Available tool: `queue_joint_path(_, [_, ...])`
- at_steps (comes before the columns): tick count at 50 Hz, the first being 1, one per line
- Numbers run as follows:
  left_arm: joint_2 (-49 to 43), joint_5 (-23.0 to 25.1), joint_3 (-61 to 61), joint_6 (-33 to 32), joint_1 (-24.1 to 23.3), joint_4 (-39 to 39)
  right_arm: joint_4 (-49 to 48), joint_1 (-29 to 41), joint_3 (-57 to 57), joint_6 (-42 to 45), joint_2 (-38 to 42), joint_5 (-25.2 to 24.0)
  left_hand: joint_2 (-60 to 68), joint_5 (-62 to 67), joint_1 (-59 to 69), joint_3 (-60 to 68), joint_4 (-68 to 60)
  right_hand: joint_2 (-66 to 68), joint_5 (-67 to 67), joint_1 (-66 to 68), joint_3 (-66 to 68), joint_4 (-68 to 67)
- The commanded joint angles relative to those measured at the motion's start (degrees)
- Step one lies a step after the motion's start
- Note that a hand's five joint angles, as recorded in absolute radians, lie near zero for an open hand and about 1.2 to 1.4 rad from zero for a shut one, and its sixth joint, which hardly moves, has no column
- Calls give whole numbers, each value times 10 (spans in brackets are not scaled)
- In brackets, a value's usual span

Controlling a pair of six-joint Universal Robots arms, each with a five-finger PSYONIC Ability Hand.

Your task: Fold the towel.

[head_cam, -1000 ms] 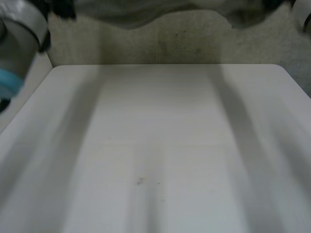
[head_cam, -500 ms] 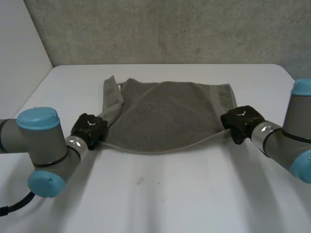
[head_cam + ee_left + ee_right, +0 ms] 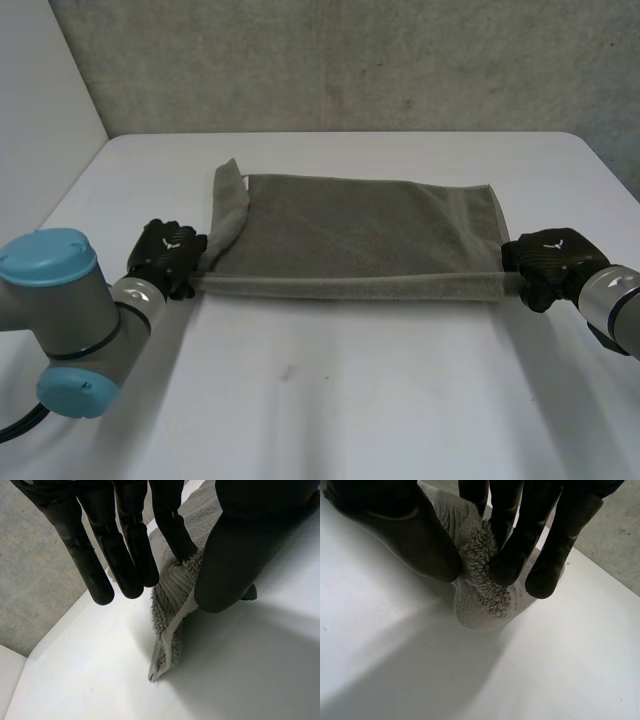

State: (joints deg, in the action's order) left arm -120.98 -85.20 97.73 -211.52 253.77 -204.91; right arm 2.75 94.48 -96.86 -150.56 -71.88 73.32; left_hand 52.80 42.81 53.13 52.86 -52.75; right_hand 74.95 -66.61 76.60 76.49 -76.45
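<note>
Mid first fold, by the look of it. Grey towel (image 3: 360, 225) lying on the white table (image 3: 340, 400), toward the far side and roughly centred between the two arms. Near edge raised into a thick rolled band, pulled straight and taut from one hand to the other. Left hand (image 3: 168, 258) at the near left corner, grasping it: in the left wrist view, cloth pinched between thumb and one finger, other fingers straight and clear of it, corner tip drooping below the pinch toward the table. Right hand (image 3: 548, 262) at the near right corner, likewise grasping: in the right wrist view, a bunched wad of cloth squeezed between thumb and fingers just above the table. Far edge flat and fairly straight; left side turned over on itself into a ridge running from the left hand to the far left corner, so not a clean rectangle there. Next, presumably: lift both corners together, keep the band taut, carry it across to the far edge, line up corners, then let go. Calls for matched height and pace on both sides, or a skewed fold. Possible snag: the turned-over left side getting trapped under the fold; probably worth flattening afterwards.
</note>
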Motion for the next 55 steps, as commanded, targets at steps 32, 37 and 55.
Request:
queue_joint_path(32, [375, 1, 128, -3, 37, 80, 12, -22, 12, 3, -156, 4, 272, 272, 269, 271, -273, 51, -34, 34, 35, -35])
queue_joint_path(37, [387, 2, 122, -4, 37, 111, 50, -25, 23, 4, -186, 2, 272, 272, 269, 271, -273, 51, -34, 34, 35, -35])
queue_joint_path(55, [189, 47, 16, -6, 31, 159, 103, -15, 125, 66, -19, -20, 272, 272, 269, 271, -273, 51, -34, 34, 35, -35])
